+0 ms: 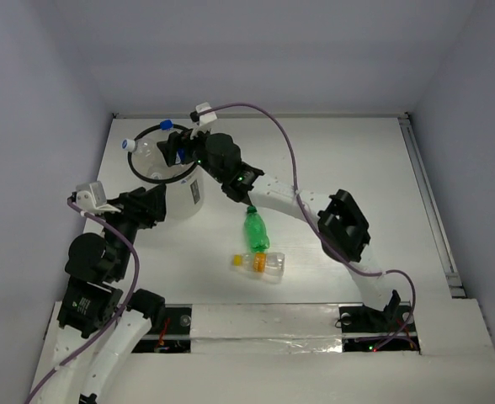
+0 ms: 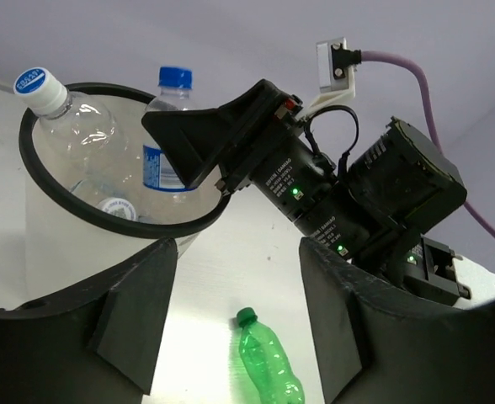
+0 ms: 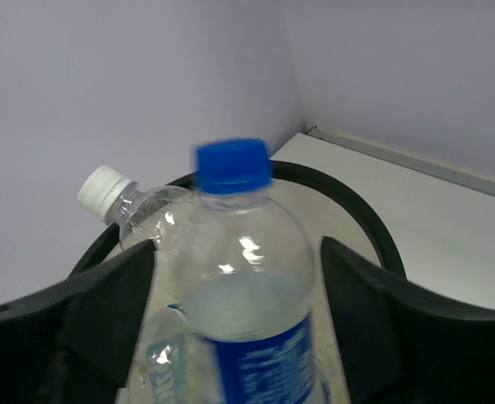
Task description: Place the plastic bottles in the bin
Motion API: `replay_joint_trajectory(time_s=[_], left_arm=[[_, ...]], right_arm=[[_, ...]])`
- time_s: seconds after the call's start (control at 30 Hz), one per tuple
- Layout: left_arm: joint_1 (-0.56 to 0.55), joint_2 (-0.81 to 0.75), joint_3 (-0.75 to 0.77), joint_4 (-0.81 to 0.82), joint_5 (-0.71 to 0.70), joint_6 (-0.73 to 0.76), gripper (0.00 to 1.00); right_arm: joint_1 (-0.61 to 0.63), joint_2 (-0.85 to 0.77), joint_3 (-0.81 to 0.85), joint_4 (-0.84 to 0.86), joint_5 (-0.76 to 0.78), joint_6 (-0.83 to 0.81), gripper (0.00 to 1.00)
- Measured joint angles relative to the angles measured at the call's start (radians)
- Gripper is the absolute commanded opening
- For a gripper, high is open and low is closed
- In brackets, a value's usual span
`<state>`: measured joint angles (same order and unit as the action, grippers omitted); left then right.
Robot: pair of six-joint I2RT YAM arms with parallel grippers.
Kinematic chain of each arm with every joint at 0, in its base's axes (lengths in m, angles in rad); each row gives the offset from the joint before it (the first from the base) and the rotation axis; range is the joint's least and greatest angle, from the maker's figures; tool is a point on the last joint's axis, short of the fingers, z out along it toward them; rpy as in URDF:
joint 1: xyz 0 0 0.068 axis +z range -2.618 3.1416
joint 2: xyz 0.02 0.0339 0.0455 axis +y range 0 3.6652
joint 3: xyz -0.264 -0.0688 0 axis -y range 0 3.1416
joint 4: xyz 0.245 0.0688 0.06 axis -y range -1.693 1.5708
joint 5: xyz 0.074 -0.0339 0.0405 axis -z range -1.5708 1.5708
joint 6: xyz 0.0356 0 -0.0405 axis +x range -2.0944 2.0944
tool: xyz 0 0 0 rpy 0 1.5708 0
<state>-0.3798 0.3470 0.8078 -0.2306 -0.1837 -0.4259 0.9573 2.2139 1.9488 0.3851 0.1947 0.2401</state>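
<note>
The job is partly done. The bin (image 1: 180,202) stands at the far left of the desk (image 1: 340,151) and already holds bottles. A clear bottle with a white cap (image 2: 41,88) leans against the rim with its neck sticking out. A blue-capped bottle (image 3: 247,278) with a blue label stands upright just inside the rim. The left wrist view shows a third cap (image 2: 117,209) lower down inside. That makes at least three in the bin, and I cannot tell whether more lie underneath.

The right gripper (image 1: 178,150) hangs over the bin mouth, its fingers spread to either side of the blue-capped bottle. That bottle looks blurred in the right wrist view and I cannot tell if the fingers touch it. My guess is it is being let go.

Two bottles are left on the desk, well apart from the bin. These are a green bottle (image 1: 256,231) lying on its side and, just next to its base, a clear bottle with an orange label and yellow cap (image 1: 260,263).

The left gripper (image 2: 237,252) is spread and holds nothing. It sits high beside the bin wall, facing the bin and the green bottle
</note>
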Motion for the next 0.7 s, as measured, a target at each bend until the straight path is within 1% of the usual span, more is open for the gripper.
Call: replay_joint_trajectory(time_s=[0.03, 0.07, 0.13, 0.17, 0.23, 0.3, 0.4, 0.5, 0.53, 0.57, 0.6, 0.63, 0.67, 0.7], left_arm=[[0.0, 0.002, 0.0, 0.003, 0.0, -0.002, 0.6], [0.0, 0.005, 0.0, 0.005, 0.001, -0.004, 0.64], [0.0, 0.014, 0.0, 0.006, 0.004, -0.008, 0.69], [0.0, 0.021, 0.0, 0.007, 0.005, -0.01, 0.73], [0.0, 0.038, 0.002, 0.006, 0.008, -0.013, 0.75], [0.0, 0.056, 0.009, 0.005, 0.009, -0.016, 0.75], [0.0, 0.082, 0.032, 0.002, 0.019, -0.018, 0.75], [0.0, 0.101, 0.05, 0.007, 0.044, -0.026, 0.72], [0.0, 0.106, 0.051, 0.012, 0.057, -0.029, 0.68], [0.0, 0.112, 0.051, 0.015, 0.073, -0.033, 0.61], [0.0, 0.121, 0.051, 0.017, 0.087, -0.039, 0.55], [0.0, 0.132, 0.051, 0.023, 0.111, -0.04, 0.47], [0.0, 0.147, 0.051, 0.031, 0.136, -0.046, 0.35], [0.0, 0.166, 0.048, 0.042, 0.159, -0.054, 0.3]], right_arm=[[0.0, -0.005, -0.012, 0.016, 0.0, 0.0, 0.94], [0.0, -0.016, -0.032, 0.027, -0.003, -0.001, 0.96], [0.0, -0.037, -0.058, 0.031, -0.011, -0.001, 0.99], [0.0, -0.044, -0.064, 0.03, -0.019, -0.002, 0.99], [0.0, -0.055, -0.066, 0.025, -0.037, -0.003, 0.99], [0.0, -0.072, -0.069, 0.021, -0.055, -0.005, 0.98], [0.0, -0.134, -0.111, 0.016, -0.073, -0.006, 0.94], [0.0, -0.233, -0.177, 0.01, -0.079, -0.007, 0.72], [0.0, -0.269, -0.2, 0.013, -0.079, -0.007, 0.62], [0.0, -0.319, -0.234, 0.012, -0.073, -0.011, 0.39], [0.0, -0.365, -0.266, 0.008, -0.066, -0.016, 0.28], [-0.001, -0.406, -0.299, 0.012, -0.056, -0.007, 0.2], [-0.005, -0.465, -0.355, 0.024, -0.043, -0.004, 0.1], [-0.009, -0.537, -0.432, 0.023, -0.034, 0.001, 0.07]])
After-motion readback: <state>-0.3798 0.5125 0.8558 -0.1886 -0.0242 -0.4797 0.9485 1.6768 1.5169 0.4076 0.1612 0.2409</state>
